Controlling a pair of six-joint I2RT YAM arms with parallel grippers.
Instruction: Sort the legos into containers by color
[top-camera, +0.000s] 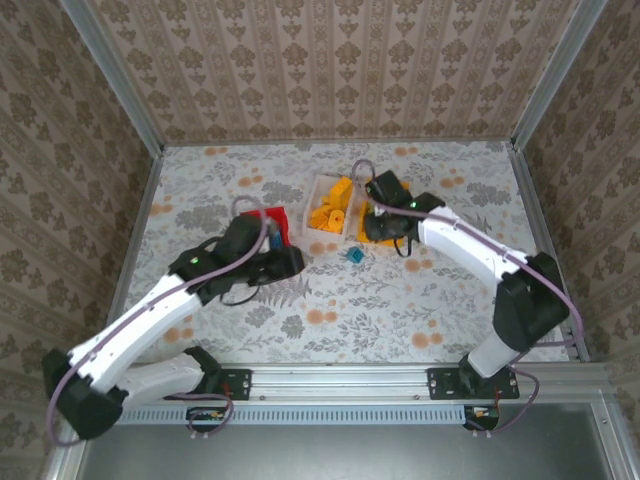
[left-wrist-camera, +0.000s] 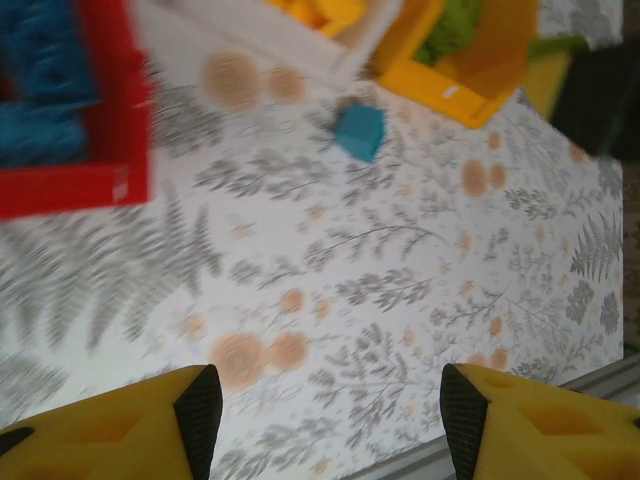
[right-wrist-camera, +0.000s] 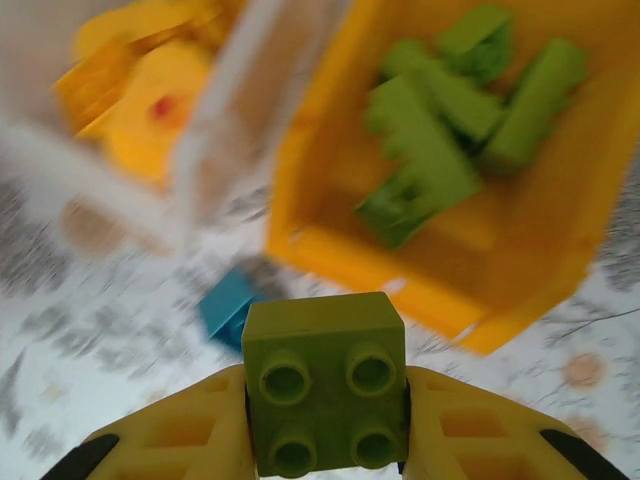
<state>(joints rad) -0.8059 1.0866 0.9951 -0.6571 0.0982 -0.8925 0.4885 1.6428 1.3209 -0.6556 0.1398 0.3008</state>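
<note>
Green lego (right-wrist-camera: 325, 385) was pinched between your right gripper's (right-wrist-camera: 325, 430) fingers near the orange-yellow bin (right-wrist-camera: 310, 180) | your left gripper (left-wrist-camera: 325, 415) stood spread, holding nothing, over the table (left-wrist-camera: 400, 300) | blue lego (left-wrist-camera: 359, 130) lay on it

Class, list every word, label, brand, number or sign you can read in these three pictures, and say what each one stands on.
No text here can be read.
Small white patch on the wall of the orange-yellow bin: too small and blurred to read.
Pale mark near the corner of the red bin: blurred, unreadable.
Studs of the green brick: no lettering legible.
</note>
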